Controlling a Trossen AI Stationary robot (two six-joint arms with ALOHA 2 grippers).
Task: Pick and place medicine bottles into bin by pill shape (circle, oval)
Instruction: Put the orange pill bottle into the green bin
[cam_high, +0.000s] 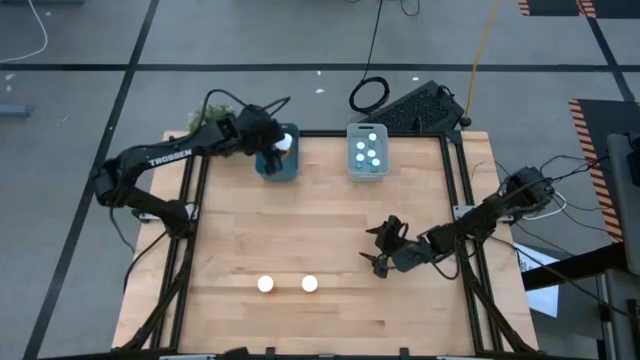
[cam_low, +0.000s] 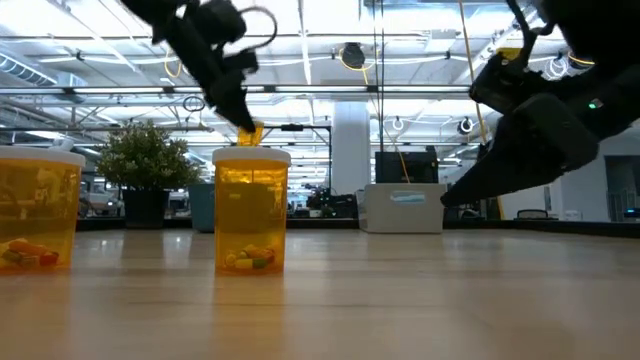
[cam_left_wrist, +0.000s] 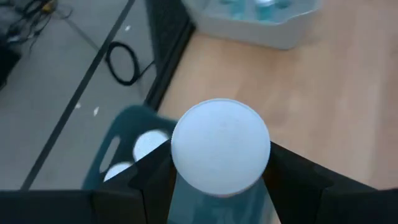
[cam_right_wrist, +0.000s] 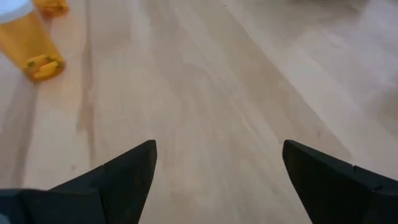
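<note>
Over the dark teal bin (cam_high: 277, 162) at the bench's (cam_high: 320, 230) far left, the left hand (cam_left_wrist: 219, 180) grips a white-capped bottle (cam_left_wrist: 220, 147), best released low and centred, while the right hand (cam_high: 381, 250) waits open, two amber bottles (cam_high: 265, 285) standing near.

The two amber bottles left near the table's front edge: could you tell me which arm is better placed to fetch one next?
Probably the right. The right gripper hangs open and empty close to the amber bottles, while the left gripper holds a bottle over the dark blue bin.
</note>
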